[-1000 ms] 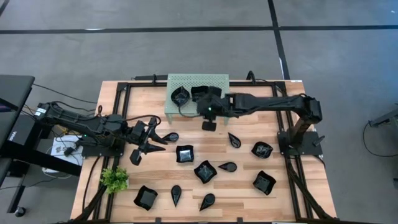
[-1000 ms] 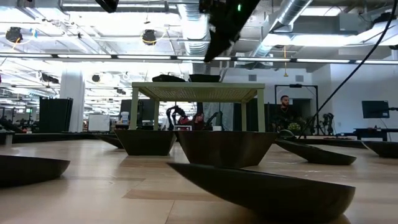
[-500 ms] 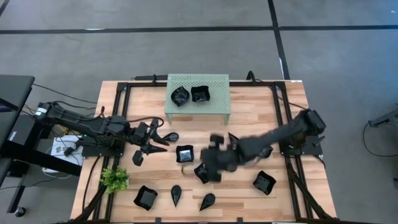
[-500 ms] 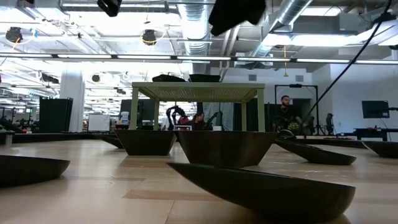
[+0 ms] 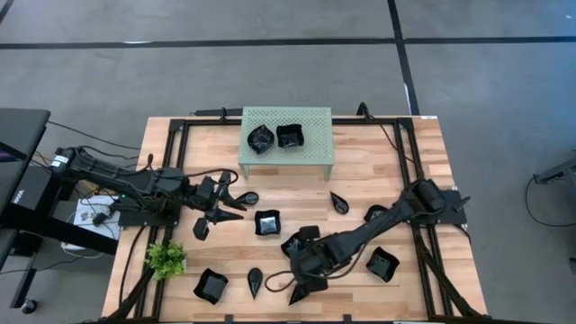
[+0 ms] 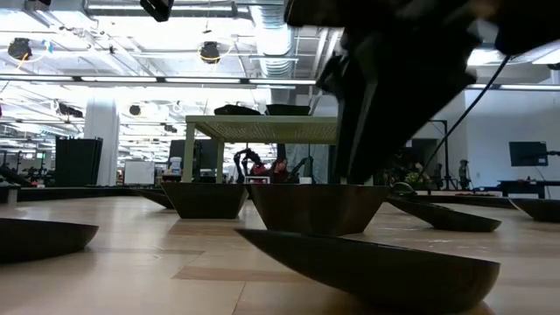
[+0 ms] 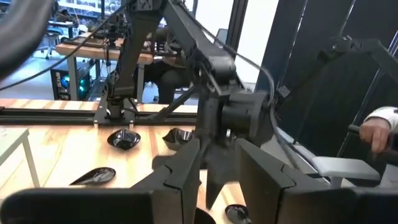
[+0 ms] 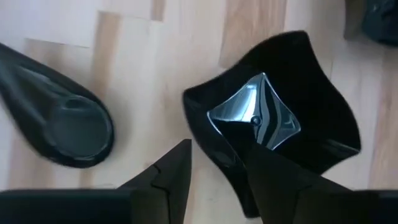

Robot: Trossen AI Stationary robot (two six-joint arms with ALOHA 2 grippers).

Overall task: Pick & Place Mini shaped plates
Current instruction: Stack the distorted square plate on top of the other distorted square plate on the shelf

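Observation:
Several glossy black mini plates lie on the wooden table, among them a square one (image 5: pixel 267 222), teardrops (image 5: pixel 255 282) (image 5: pixel 338 202) and a square (image 5: pixel 382 264). Two more (image 5: pixel 261 139) (image 5: pixel 290 137) sit on the mint-green rack (image 5: pixel 310 121). My right gripper (image 5: pixel 301 265) hangs low over the near middle, open, above a wavy square plate (image 8: pixel 273 118) with a teardrop plate (image 8: pixel 62 124) beside it. One of its fingers stands over the plate's hollow and one outside its rim. My left gripper (image 5: pixel 225 205) waits at the left, open and holding nothing. My right gripper (image 8: pixel 217 162) comes from above, pointing down, straddling the rim (image 8: pixel 208 140) at one corner of the wavy square plate. Whether either finger touches it, I cannot tell. The plate sits flat on the table.
A small green plant (image 5: pixel 166 259) stands near the table's near left corner. A black frame (image 5: pixel 180 126) runs around the table top. My right arm (image 5: pixel 387 220) lies across plates in the middle right. In the low view the right gripper (image 6: pixel 411 87) looms behind the nearest plate (image 6: pixel 367 262).
My right gripper has swung away from the rack at the far side, toward the table's near edge, and come down over the wavy square plate. Both plates on the rack stay where they were. My left arm has kept still.

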